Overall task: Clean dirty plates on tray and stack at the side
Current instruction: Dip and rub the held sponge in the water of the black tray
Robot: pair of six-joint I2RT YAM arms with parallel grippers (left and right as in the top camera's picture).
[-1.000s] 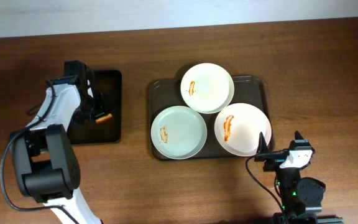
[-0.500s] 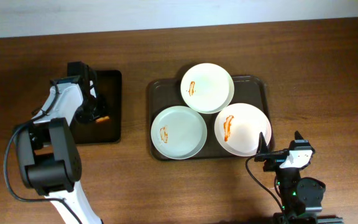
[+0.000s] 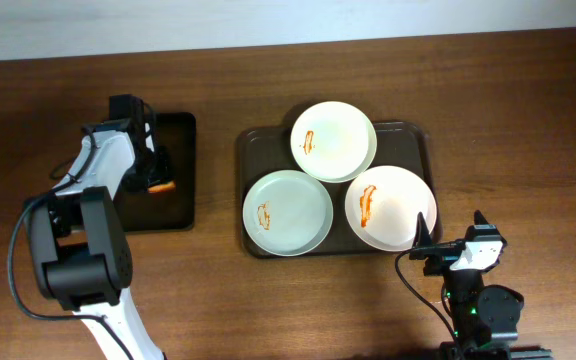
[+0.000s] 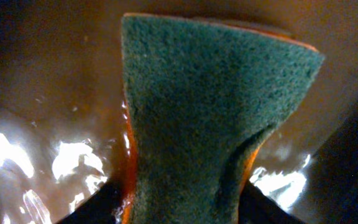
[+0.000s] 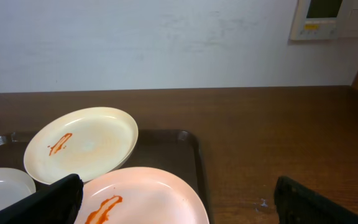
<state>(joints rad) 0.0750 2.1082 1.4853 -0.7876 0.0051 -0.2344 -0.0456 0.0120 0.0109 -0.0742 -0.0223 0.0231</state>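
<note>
At the left wrist, the sponge (image 4: 210,106) is seen green and pinched by the left gripper (image 3: 158,183); overhead, only orange is shown.

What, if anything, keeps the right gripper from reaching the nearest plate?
Probably nothing, so yes: the right gripper sits open by the tray, and the plate lies uncovered right before it.

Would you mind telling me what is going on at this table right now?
The left gripper is pinching an orange-and-green sponge over the small black tray on the left. Three white plates with red smears sit on the brown tray, none wiped yet. The right gripper sits open near the table's front edge, holding nothing.
</note>
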